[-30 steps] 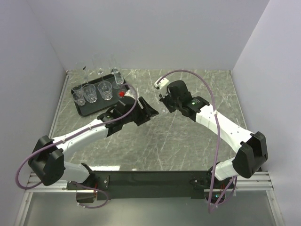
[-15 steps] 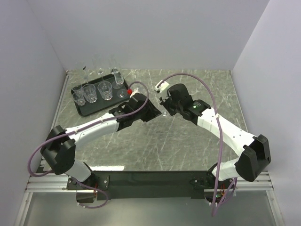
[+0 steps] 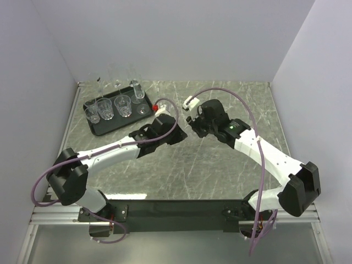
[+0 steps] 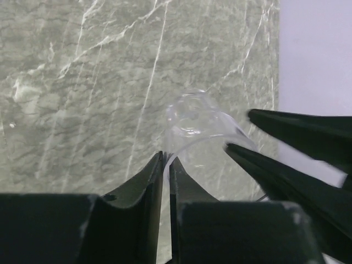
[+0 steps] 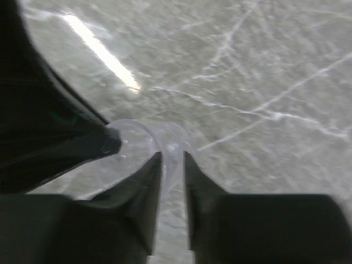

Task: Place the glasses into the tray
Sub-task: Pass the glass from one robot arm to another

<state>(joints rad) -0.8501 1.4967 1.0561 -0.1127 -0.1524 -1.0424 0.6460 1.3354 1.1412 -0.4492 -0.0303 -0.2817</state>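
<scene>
The two arms reach inward from the near edge of the table and meet tip to tip at its middle.

Left gripper: fingers almost together, pinched on the thin wall of one clear glass at its rim. The glass lies tilted, with its open end toward this gripper and its base pointing away, above the marbled tabletop.

Right gripper: fingers a little apart, one on each side of the wall of the same glass. Whether the pads press on the wall cannot be told. In the left wrist view its dark fingers stand just to the right of the glass.

Tray: far left part of the table, well apart from both grippers. Several glasses stand upright inside it: short tumblers in a row and one tall narrow one at the far right corner.

A few more tall glasses show against the far wall. Whether they stand inside the tray or beyond its rim cannot be told.
</scene>
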